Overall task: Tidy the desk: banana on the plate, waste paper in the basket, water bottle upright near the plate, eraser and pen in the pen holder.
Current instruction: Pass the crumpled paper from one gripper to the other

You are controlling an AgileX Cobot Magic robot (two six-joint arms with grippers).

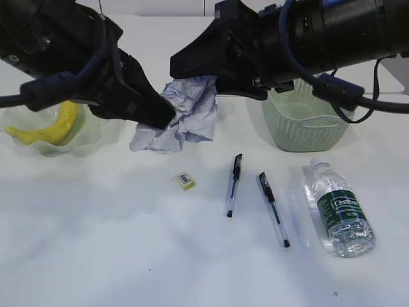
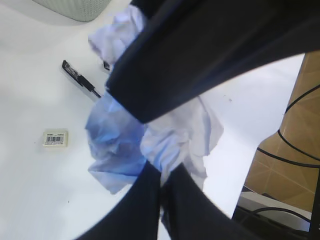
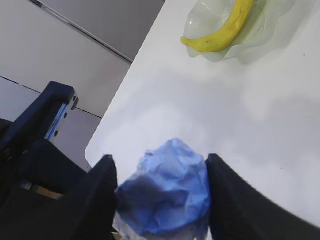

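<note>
Clearly the waste-paper step is in hand. The crumpled wad of pale blue-white paper (image 1: 182, 115) hangs between both arms above the white worktop (image 1: 115, 243). The left hand (image 2: 161, 186) is pinched shut on the wad's lower edge. The right hand (image 3: 161, 192) straddles the opposite end, its two dark fingers (image 3: 100, 195) set either side of the paper with the jaws partway in; whether they already press it I cannot tell. The pale green woven basket (image 1: 303, 125) sits just beyond the right hand, on its outer side. The yellow banana (image 1: 48, 128) already lies on the clear wavy plate (image 1: 89, 137) past the left hand. Next, I judge, the right hand must grip firmly, the left release, and the paper be carried over the basket's rim and dropped.
</note>
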